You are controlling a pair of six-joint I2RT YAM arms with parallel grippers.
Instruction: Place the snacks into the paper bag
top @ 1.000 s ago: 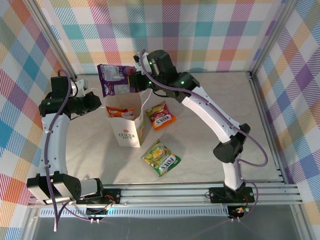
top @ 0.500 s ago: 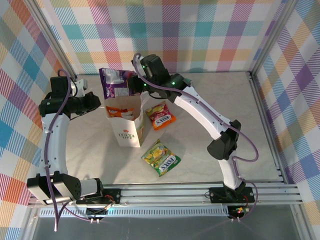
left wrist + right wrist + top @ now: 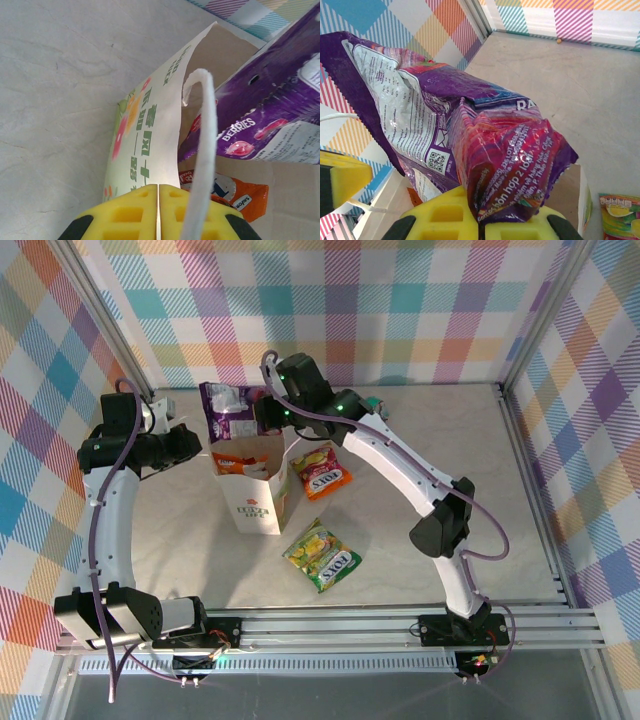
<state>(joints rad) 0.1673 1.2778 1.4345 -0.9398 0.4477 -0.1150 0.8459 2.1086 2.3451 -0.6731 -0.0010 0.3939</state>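
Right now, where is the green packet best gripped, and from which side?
Probably from straight above, jaws across the middle of the green packet: it lies flat and diagonal on the table, apart from the bag, so its edges are free.

Purple packet (image 3: 228, 410) hangs over upright paper bag (image 3: 258, 506) (orange packet (image 3: 231, 193) inside).

Purple packet (image 3: 230, 405) and right end effector (image 3: 262, 412) over paper bag (image 3: 258, 508) mouth; open tabletop (image 3: 470, 430) far right.
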